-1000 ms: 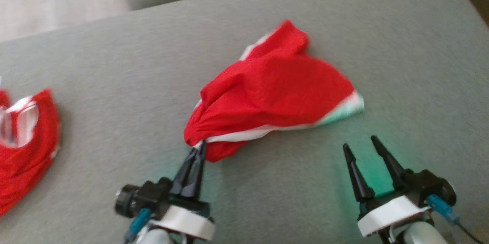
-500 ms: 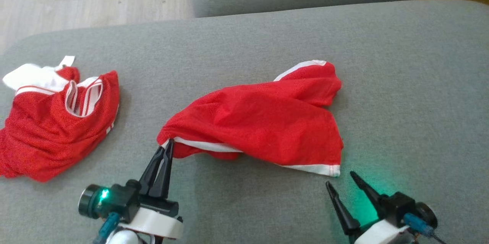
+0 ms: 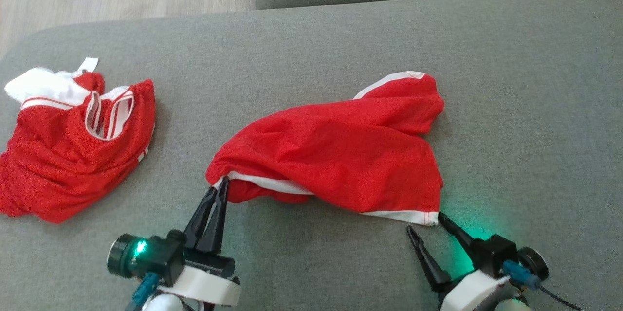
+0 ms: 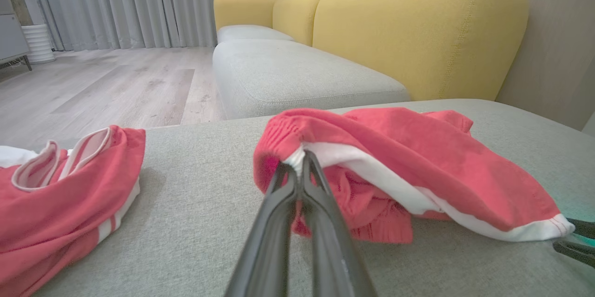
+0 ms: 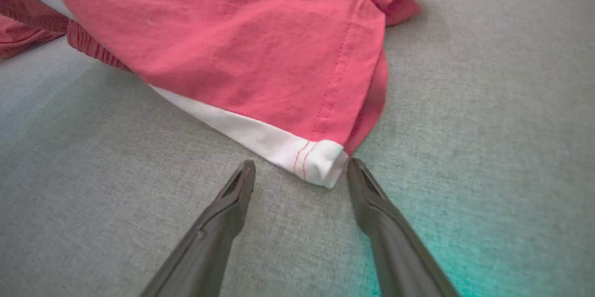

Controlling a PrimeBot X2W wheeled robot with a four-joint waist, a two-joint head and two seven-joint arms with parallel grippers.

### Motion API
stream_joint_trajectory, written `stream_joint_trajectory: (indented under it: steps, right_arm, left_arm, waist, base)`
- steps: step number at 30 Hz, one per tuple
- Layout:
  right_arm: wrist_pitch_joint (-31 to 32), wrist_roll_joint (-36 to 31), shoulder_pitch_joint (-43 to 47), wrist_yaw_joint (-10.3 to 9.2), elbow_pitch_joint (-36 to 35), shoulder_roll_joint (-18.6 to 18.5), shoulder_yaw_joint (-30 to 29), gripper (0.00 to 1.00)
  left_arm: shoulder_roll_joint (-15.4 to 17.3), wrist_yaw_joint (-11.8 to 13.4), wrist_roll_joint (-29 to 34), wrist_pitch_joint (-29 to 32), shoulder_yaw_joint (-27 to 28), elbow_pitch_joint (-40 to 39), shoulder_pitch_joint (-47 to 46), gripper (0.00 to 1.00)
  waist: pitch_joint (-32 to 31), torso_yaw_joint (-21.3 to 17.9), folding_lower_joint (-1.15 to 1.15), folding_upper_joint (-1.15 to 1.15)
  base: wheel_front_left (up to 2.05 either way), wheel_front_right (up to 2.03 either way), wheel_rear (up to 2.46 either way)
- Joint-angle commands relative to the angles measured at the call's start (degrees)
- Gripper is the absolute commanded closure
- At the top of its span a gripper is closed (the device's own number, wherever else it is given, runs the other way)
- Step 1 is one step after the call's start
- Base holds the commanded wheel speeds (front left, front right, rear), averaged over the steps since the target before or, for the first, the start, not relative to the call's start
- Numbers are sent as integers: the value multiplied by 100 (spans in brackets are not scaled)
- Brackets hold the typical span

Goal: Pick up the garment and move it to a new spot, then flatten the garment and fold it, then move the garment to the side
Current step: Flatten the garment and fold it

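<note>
At the left edge of the head view lies a crumpled red mesh shirt [image 3: 73,155] with a white-striped neckline, partly cut off by the frame. A small white tag [image 3: 88,64] at its top is too small to read. Low and left of centre, the left gripper [image 3: 221,185] is pinched tight on the garment [image 3: 336,155], holding its gathered, ribbed edge where a white stripe begins. The garment is smooth red cloth with white trim. It spreads in soft folds across the middle of the grey woven sofa seat [image 3: 311,48], one end humped toward the upper right, and its underside is hidden. At the lower right, the right gripper [image 3: 425,221] is spread wide, its dark tapered fingers either side of the white hem corner and not clamping it. A green glow tints the seat there.
</note>
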Motion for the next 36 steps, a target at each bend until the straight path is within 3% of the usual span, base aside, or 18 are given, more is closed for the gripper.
stream_joint_trajectory:
  steps: [1, 4, 12, 19, 25, 31, 36]
  right_arm:
    - [-24, 21, -143, -4, -83, -29, 116, 0]
    - [-24, 68, -214, -4, -8, -18, 182, 100]
    - [-24, 193, -321, -4, -310, -129, 178, 100]
    - [-24, 78, -230, -4, -1634, -334, -460, 100]
    - [-24, -26, -490, -4, -3169, -594, -1241, 100]
    - [-24, -102, -1323, -4, -4080, -1240, -1896, 100]
    - [-24, -58, -2430, -4, -3977, -1847, -2166, 100]
  left_arm:
    - [13, -21, 49, -29, 252, -141, -221, 100]
    - [-20, -47, 80, -29, 283, -125, -244, 100]
    - [14, -78, 168, -29, 485, -215, -284, 100]
    - [289, -50, 322, -29, 699, -776, -243, 100]
    - [809, -190, 462, 252, 803, -1887, -549, 100]
    - [1374, -423, 382, 1028, 799, -3039, -1640, 100]
    - [1654, -521, 141, 1593, 383, -3057, -3339, 100]
  waist:
    - [18, 5, 0, 0]
    - [59, -1, 0, 0]
    - [55, -182, 0, 0]
    - [-89, -551, 0, 0]
    - [-112, -912, 0, 0]
    - [25, -1090, 0, 0]
    - [478, -1059, 0, 0]
  base:
    - [0, 0, 0]
    - [0, 0, 0]
    - [0, 0, 0]
    - [0, 0, 0]
    - [0, 0, 0]
    - [0, 0, 0]
    - [0, 0, 0]
